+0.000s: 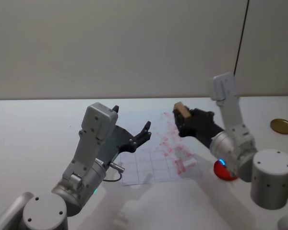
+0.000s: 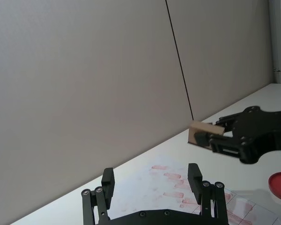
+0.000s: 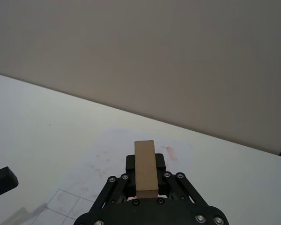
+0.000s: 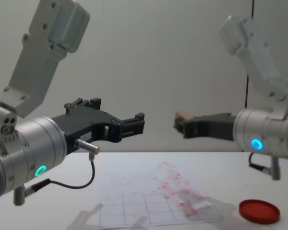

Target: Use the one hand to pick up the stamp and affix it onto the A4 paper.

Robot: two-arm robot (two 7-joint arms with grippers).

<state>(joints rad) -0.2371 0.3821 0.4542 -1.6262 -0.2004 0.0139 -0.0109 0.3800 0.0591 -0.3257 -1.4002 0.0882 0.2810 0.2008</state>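
Right gripper (image 1: 182,116), raised clear of the table, with its jaws pressed onto the stamp (image 1: 182,110); the wooden block sits between the fingertips, its long side running along the fingers and its end projecting a little past them. The A4 paper (image 1: 153,165), marked with red imprints, lies flat well below the gripper's tip, and the red ink pad (image 1: 224,172) lies below its wrist. Left gripper (image 1: 132,119) hangs opposite, jaws spread and holding nothing, apart from the stamp.
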